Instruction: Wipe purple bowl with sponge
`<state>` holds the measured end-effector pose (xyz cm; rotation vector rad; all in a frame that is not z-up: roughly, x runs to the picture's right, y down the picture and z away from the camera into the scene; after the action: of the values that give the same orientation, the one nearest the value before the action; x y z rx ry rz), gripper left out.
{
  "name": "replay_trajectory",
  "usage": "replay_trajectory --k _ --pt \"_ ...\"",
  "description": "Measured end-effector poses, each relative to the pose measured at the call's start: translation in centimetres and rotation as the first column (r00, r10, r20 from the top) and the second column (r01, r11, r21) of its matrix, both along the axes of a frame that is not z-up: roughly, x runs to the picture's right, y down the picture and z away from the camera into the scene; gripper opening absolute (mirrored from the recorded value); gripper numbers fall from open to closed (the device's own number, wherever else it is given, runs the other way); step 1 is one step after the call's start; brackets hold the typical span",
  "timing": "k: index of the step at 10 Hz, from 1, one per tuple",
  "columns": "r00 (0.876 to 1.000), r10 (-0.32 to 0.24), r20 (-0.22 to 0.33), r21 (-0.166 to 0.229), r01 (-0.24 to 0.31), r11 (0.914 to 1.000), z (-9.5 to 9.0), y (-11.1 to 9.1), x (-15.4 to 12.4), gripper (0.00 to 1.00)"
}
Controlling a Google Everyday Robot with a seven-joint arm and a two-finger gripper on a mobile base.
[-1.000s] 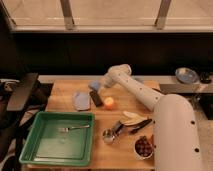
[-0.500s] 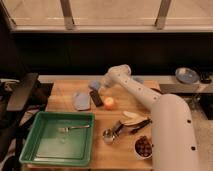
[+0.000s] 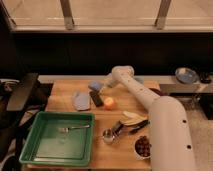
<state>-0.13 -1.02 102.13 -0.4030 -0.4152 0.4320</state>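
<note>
My gripper (image 3: pixel 97 98) hangs low over the wooden table (image 3: pixel 65 90), farther back than a flat pale grey-blue cloth-like piece (image 3: pixel 80 100) and a small orange round thing (image 3: pixel 109 103). The light-blue sponge (image 3: pixel 94 85) lies just past the gripper's fingertips, to their left; I cannot tell whether they touch. A dark rounded shape (image 3: pixel 154 91) at the table's back right, mostly hidden by my arm, may be the purple bowl.
A green tray (image 3: pixel 35 150) holding a fork (image 3: pixel 74 129) fills the front left. A banana (image 3: pixel 132 118), a metal scoop with a black handle (image 3: pixel 108 135) and a small bowl of dark red fruit (image 3: pixel 143 147) lie at the front right. A blue dish (image 3: pixel 186 75) sits on the side ledge.
My gripper has dropped slightly toward the table beside the light-blue sponge. Everything else stays in place.
</note>
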Motion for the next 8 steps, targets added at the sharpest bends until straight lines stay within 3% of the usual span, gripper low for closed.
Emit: replay_trajectory --k 5,6,8 --pt "0.999 0.002 0.033 -0.033 -0.001 0.9995 -0.4 0.5 -0.6 0.07" --pt "0.999 0.001 0.037 -0.026 0.000 0.9997 -1.0 0.2 -0.8 0.00" --pt "0.999 0.014 0.030 -0.005 -0.014 0.9999 -2.6 -1.0 -0.5 0.00"
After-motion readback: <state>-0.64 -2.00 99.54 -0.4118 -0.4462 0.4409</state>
